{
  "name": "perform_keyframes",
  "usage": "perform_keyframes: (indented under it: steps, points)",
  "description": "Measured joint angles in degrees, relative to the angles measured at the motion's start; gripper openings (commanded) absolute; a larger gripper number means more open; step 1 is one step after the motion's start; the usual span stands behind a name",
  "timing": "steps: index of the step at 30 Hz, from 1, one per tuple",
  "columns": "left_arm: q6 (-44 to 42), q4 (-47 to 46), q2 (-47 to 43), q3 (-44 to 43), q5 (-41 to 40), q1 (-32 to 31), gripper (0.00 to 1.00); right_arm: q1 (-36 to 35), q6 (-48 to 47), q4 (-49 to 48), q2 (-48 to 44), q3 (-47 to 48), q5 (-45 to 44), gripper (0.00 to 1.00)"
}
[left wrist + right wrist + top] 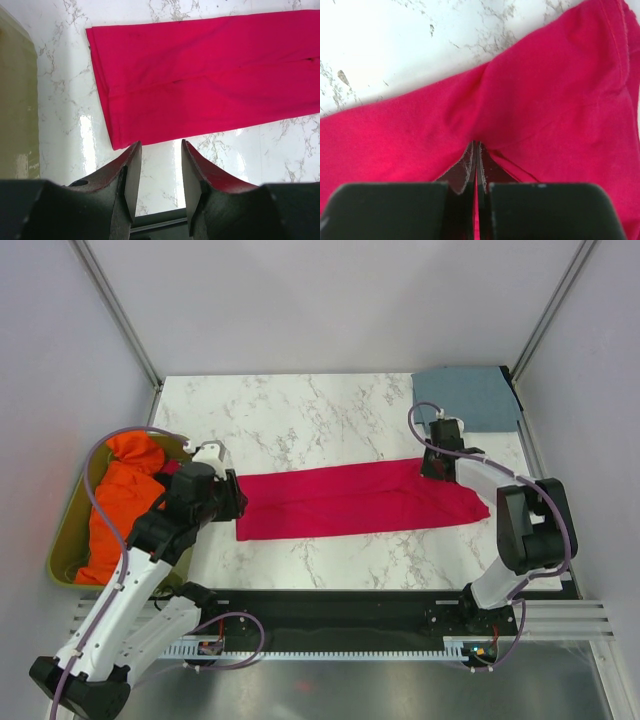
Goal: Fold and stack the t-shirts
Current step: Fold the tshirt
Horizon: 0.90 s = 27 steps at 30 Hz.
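Observation:
The crimson-red t-shirt (pixel 355 500) lies folded into a long strip across the marble table; it fills the upper part of the left wrist view (pixel 200 75) and most of the right wrist view (pixel 545 100). The slate blue-grey t-shirt (pixel 470 397) lies folded at the back right corner. My left gripper (pixel 238 502) is open and empty, just off the strip's left end (pixel 159 150). My right gripper (pixel 434 466) is shut on the red t-shirt's far edge near its right end, pinching a fold of cloth (pixel 476 146).
An olive bin (pixel 70 540) at the left table edge holds orange cloth (pixel 120 490). The black rail (pixel 340 615) runs along the near edge. Bare marble (pixel 300 420) lies behind the red strip. Grey walls enclose the table.

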<state>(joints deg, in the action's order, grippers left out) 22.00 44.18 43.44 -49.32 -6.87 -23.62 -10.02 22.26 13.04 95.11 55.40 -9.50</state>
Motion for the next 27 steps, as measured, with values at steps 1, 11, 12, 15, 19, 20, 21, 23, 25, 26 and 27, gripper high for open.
perform_keyframes:
  steps: [1,11,12,15,19,20,21,23,25,26,27]
  points:
    - [0.0,0.0,-0.2,0.0,0.0,0.0,0.45,0.0,0.1,0.0,-0.3,-0.3,-0.1,0.01]
    - [0.0,-0.1,-1.9,0.0,0.0,0.0,0.44,-3.3,2.7,3.2,-10.0,-6.7,-1.2,0.00]
    - [0.0,-0.1,-2.0,0.0,0.0,0.0,0.44,-3.8,3.2,3.5,-10.9,-7.4,-1.2,0.00]
    - [0.0,-0.1,-2.7,0.0,-0.1,0.0,0.44,-6.1,5.2,4.5,-14.5,-10.7,-1.1,0.00]
    - [0.0,-0.1,-3.3,0.0,0.0,0.0,0.44,-8.9,8.1,6.2,-20.5,-15.9,-0.2,0.19]
    - [0.0,-0.1,-3.4,0.0,-0.1,0.0,0.44,-9.4,9.1,6.9,-21.9,-16.9,0.2,0.37]
    - [0.0,-0.1,-3.4,0.0,-0.1,0.0,0.44,-9.8,9.9,7.5,-23.2,-17.7,0.6,0.50]
    - [0.0,-0.1,-3.4,0.0,-0.1,0.0,0.45,-10.6,10.7,8.9,-25.4,-18.6,1.2,0.64]
    - [0.0,-0.1,-3.4,0.0,-0.1,0.0,0.45,-11.0,10.8,10.1,-27.4,-18.8,1.8,0.65]
    - [0.0,-0.2,-3.4,0.0,-0.1,0.0,0.45,-11.0,10.9,10.7,-28.5,-18.8,2.1,0.66]
    - [0.0,-0.2,-3.2,0.0,0.0,0.0,0.45,-11.1,11.0,11.3,-29.7,-18.8,2.2,0.66]
